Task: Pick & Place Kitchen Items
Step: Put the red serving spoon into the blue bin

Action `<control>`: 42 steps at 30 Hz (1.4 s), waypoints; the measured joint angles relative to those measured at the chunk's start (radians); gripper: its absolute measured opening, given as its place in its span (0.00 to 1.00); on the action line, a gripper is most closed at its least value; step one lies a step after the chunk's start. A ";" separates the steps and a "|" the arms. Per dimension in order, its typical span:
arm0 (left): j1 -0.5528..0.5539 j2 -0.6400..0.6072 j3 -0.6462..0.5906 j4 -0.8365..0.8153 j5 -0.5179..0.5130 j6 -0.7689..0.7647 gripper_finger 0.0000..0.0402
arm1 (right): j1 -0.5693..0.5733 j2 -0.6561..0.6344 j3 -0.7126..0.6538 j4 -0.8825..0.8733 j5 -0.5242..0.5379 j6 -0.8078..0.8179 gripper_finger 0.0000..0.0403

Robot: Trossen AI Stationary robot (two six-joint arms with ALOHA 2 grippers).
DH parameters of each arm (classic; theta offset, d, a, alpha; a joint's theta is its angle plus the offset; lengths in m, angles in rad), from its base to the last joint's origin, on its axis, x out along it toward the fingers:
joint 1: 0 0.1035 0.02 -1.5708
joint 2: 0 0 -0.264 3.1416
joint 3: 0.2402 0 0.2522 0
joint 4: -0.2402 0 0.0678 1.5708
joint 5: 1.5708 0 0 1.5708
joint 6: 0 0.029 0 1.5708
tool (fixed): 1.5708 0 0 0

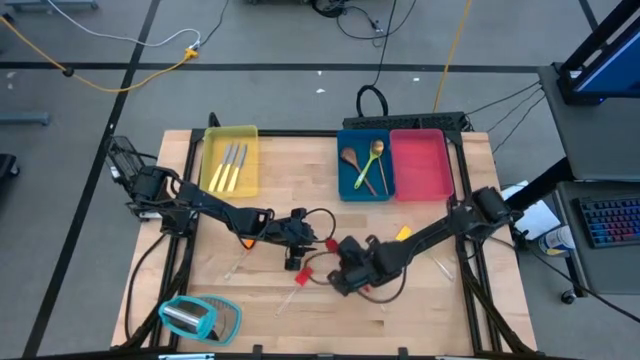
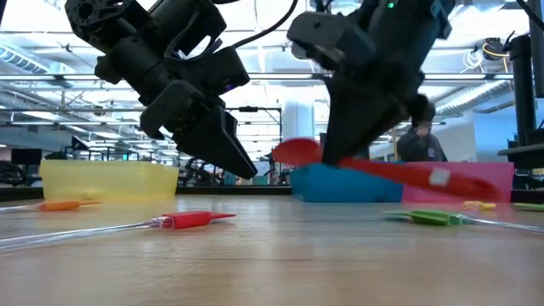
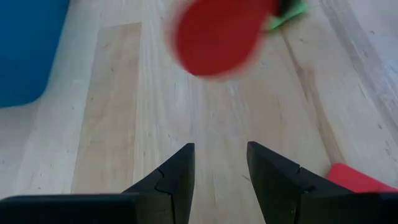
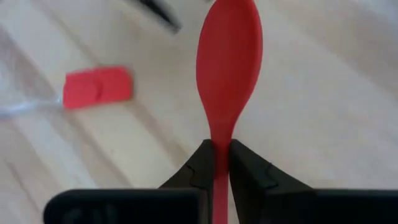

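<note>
The red spoon (image 4: pixel 227 59) is up off the table, pinched by its handle in the right gripper (image 4: pixel 222 163), bowl pointing left and toward the back, over the middle of the wooden table (image 1: pixel 420 300). The left gripper (image 3: pixel 219 168) hovers just beside it with fingers parted and nothing between them. A red spatula (image 2: pixel 191 220) lies flat on the boards below, a green one (image 2: pixel 433 218) farther right. Silver cutlery (image 1: pixel 231 167) sits in the yellow tray (image 1: pixel 213 145); wooden and gold spoons rest in the blue tray (image 1: pixel 345 190).
</note>
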 joint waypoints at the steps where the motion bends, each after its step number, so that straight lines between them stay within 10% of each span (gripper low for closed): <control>1: 0.000 0.000 0.000 -0.002 0.000 0.003 0.38 | -0.010 -0.018 0.000 -0.029 0.018 0.001 0.06; 10: 0.000 0.000 0.000 0.009 -0.004 0.018 0.38 | -0.151 -0.162 0.001 -0.184 0.402 -0.101 0.06; 18: 0.005 0.000 0.000 -0.003 -0.028 0.045 0.38 | -0.417 -0.185 0.002 -0.011 0.469 -0.416 0.06; 28: 0.041 0.000 0.000 -0.068 -0.035 0.036 0.38 | -0.734 -0.185 -0.078 0.112 0.284 -0.552 0.06; 42: 0.075 0.000 0.000 -0.151 -0.079 -0.054 0.38 | -0.874 -0.185 -0.440 0.703 0.002 -0.651 0.08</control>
